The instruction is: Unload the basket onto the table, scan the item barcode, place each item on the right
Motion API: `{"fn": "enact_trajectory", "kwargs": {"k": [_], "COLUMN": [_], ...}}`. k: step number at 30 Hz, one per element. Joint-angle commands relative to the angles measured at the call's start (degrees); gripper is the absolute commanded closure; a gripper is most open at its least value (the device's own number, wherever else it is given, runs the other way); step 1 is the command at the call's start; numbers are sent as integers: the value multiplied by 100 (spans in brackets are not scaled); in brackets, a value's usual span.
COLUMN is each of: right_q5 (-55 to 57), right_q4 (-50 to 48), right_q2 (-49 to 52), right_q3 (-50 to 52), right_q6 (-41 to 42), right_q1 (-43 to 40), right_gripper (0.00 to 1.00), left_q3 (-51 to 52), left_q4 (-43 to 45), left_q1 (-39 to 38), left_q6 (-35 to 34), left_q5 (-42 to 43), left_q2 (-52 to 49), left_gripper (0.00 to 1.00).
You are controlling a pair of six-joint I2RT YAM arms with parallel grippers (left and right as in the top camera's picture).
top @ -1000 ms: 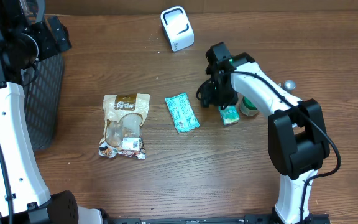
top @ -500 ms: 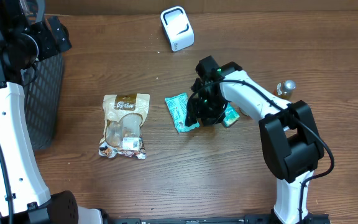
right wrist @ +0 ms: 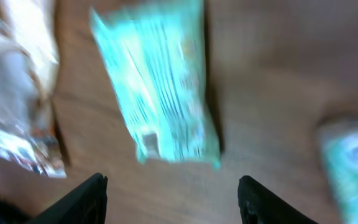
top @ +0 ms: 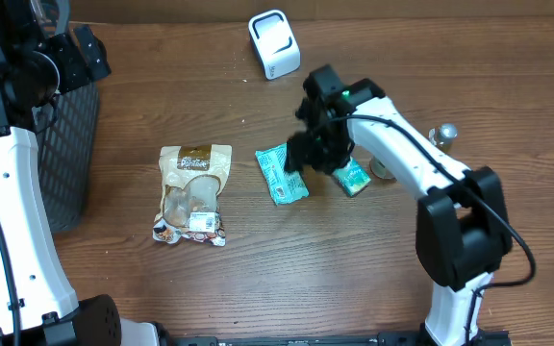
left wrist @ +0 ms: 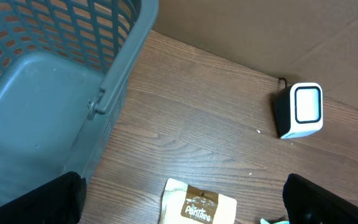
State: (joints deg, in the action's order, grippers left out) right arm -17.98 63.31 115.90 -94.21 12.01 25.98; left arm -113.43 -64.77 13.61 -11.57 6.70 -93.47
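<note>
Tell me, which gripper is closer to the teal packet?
The right. The right gripper hovers just over the teal packet, jaws open and empty; the left gripper sits far off to the left, beside the basket.

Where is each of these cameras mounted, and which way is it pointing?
Overhead: fixed above, facing straight down on the table; left arm and right arm show.
Left wrist: on the left arm, angled down at the basket, scanner and tan pouch; left gripper fingers frame the bottom.
Right wrist: close above the teal packet, blurred; right gripper fingers show.
Shared: overhead and left wrist both see the scanner.
</note>
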Motion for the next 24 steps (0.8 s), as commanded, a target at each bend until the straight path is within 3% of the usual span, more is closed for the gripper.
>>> {"fn": "enact_trajectory", "kwargs": {"k": [1,8,15,24], "right_q5": [588,772,750,-520], "right_q4": [-243,-964,-846,-380], "right_q2": [-238,0,426,507], "right_q3": [-162,28,149,496], "right_q6": [11,-22,203,343], "right_q1": [-22,-22,-22,103], "right_gripper": [35,36,37,36], "left_q3": [-146,-146,-146,-146], "left_q4": [7,7,7,7], "left_q1": [-13,-13,-13,-13], "left_q6": [87,87,87,90], "left_q5": [37,37,37,37], "left_q2": [-17,-17,-17,-17], "left_gripper": [0,0,0,0]}}
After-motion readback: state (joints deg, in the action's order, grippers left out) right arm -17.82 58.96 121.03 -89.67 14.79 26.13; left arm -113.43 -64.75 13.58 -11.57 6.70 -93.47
